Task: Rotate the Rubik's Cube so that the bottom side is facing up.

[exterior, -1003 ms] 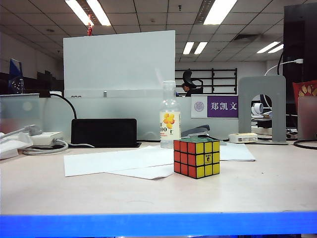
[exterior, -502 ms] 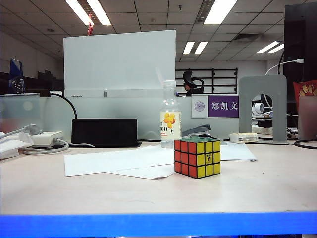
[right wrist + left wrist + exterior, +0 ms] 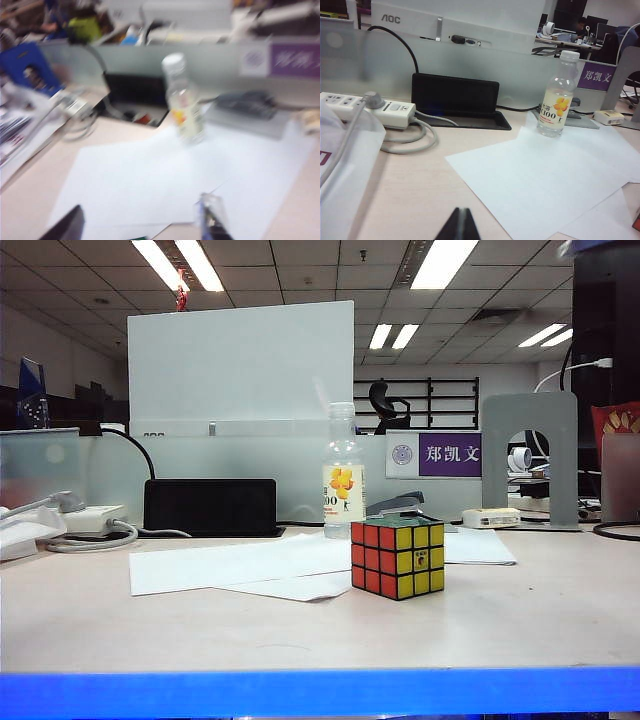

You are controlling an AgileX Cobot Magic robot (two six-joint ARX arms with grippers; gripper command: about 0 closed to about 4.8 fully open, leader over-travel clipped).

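— Hovering low over your surface (image 3: 410,190), the left gripper (image 3: 458,226) has its jaws pressed together, holding nothing. And your right?

— Your right gripper (image 3: 140,225) shows jaws spread wide above the paper sheets (image 3: 150,175), the picture blurred. The Rubik's Cube (image 3: 397,558) sits on the surface just in front of the bottle (image 3: 343,472), red and yellow faces toward the exterior camera, untouched.
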